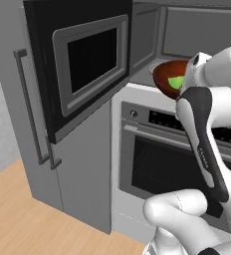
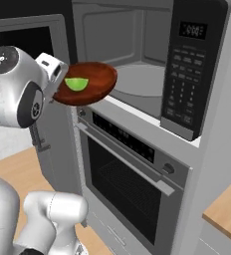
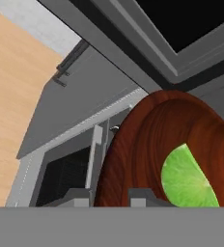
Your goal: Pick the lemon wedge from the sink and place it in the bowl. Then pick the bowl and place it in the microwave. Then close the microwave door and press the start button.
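Your pincer (image 3: 111, 195) is clamped on the near rim of the bowl (image 2: 87, 84), one finger on each side of it, with the lemon wedge (image 2: 76, 83) lying inside just beyond the fingers. Keep the bowl level so the wedge stays put as you carry it forward. Ahead, the microwave (image 2: 137, 64) stands open; I judge the turntable (image 2: 137, 82) gives room. Mind the cavity's front sill below and the microwave door (image 1: 82, 64) swung out to your left.
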{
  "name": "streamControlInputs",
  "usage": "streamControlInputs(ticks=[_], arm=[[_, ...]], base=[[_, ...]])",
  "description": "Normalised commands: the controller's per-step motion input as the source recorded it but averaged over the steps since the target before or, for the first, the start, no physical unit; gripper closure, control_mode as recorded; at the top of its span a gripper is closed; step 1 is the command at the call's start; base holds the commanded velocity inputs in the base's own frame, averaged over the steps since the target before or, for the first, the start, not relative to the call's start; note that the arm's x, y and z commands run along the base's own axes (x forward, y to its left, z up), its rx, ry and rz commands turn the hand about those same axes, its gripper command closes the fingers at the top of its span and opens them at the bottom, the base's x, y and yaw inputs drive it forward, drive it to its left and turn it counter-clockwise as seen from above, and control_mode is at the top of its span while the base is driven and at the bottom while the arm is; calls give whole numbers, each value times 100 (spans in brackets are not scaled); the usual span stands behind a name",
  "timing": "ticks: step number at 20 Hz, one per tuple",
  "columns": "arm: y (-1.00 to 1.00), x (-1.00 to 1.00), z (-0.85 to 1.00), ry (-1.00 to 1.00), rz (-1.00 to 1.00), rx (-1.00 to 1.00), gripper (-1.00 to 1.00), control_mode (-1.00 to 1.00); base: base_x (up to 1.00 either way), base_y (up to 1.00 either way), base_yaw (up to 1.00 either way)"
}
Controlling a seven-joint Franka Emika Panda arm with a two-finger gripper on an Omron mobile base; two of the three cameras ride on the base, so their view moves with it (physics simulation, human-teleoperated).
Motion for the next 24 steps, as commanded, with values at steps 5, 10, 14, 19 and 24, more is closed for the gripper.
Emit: streamControlInputs(ticks=[5, 10, 14, 19, 24], arm=[[-9, 12, 22, -2, -16, 0, 100, -100], [-30, 34, 16, 0, -6, 0, 100, -100], [-35, 46, 12, 0, -3, 0, 100, -100], [-43, 45, 15, 0, -2, 1, 100, -100], [-51, 47, 11, 0, -1, 2, 100, -100]], base=[[0, 0, 0], [0, 0, 0], [0, 0, 0], [0, 0, 0], [0, 0, 0]])
